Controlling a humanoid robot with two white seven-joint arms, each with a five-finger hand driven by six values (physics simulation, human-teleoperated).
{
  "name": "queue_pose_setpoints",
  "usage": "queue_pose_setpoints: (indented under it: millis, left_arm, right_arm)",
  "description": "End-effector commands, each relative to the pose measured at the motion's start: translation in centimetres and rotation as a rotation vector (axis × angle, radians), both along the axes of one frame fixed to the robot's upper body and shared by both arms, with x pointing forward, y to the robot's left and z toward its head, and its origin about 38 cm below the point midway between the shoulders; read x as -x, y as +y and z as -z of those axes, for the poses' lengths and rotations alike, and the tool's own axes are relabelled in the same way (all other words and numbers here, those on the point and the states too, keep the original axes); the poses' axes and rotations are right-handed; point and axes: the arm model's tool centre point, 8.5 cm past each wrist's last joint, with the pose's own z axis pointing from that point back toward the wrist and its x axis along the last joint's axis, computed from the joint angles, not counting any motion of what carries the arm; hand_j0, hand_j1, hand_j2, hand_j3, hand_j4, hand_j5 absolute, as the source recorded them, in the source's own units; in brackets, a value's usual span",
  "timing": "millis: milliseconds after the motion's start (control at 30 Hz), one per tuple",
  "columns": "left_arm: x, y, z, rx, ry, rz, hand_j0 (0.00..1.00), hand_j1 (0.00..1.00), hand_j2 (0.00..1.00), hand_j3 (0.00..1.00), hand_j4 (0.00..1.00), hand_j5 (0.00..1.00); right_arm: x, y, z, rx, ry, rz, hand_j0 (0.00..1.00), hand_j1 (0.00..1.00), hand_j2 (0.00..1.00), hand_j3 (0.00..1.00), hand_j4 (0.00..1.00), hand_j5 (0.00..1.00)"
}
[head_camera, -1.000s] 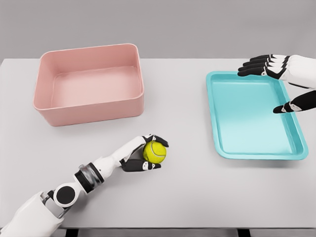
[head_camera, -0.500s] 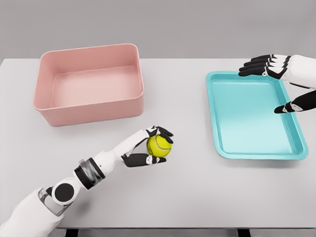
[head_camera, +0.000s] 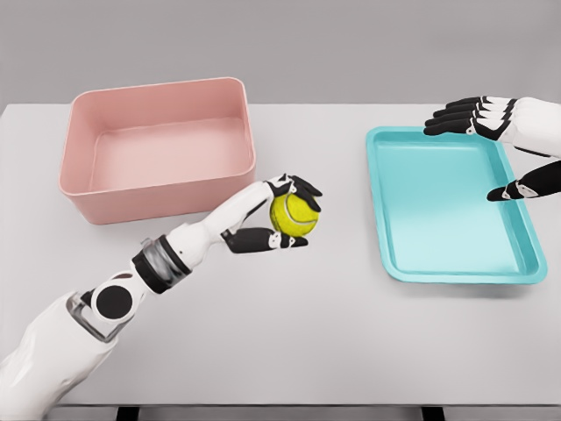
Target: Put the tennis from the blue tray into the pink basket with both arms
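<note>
The left hand (head_camera: 279,217) has its fingers clamped on the tennis ball (head_camera: 293,214), held just right of the pink basket (head_camera: 158,149). The right hand (head_camera: 500,132) hovers with fingers spread over the blue tray (head_camera: 451,206)

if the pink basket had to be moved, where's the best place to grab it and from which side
Probably by the rim of the rectangular pink plastic basket, on its right short wall. That rolled lip gives fingers an edge to hook, while the smooth, sloping walls offer little purchase. Come from the right, where bare grey table leaves room; the left hand holds the yellow tennis ball.
</note>
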Motion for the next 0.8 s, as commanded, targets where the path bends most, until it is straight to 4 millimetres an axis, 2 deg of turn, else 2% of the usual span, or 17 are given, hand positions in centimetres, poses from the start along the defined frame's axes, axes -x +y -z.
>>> queue_pose_setpoints:
  millis: [0, 400, 567, 767]
  left_arm:
    - [-0.2, 0.1, -0.4, 0.006, -0.008, -0.005, 0.49, 0.49, 0.49, 0.49, 0.49, 0.49]
    - [-2.8, 1.5, -4.3, 0.030, -0.101, -0.063, 0.46, 0.46, 0.46, 0.46, 0.46, 0.46]
    - [-4.5, 4.2, -6.6, 0.049, -0.152, -0.150, 0.46, 0.46, 0.46, 0.46, 0.46, 0.46]
    - [-6.7, 6.6, -7.6, 0.022, -0.142, -0.251, 0.46, 0.46, 0.46, 0.46, 0.46, 0.46]
  right_arm:
    - [0.0, 0.0, -0.1, -0.006, 0.003, 0.002, 1.00, 1.00, 1.00, 1.00, 1.00, 1.00]
    - [0.0, 0.0, 0.0, -0.006, 0.005, 0.001, 1.00, 1.00, 1.00, 1.00, 1.00, 1.00]
    - [0.0, 0.0, -0.1, -0.006, 0.002, 0.002, 1.00, 1.00, 1.00, 1.00, 1.00, 1.00]
    - [0.0, -0.1, 0.0, -0.003, 0.006, 0.003, 1.00, 1.00, 1.00, 1.00, 1.00, 1.00]
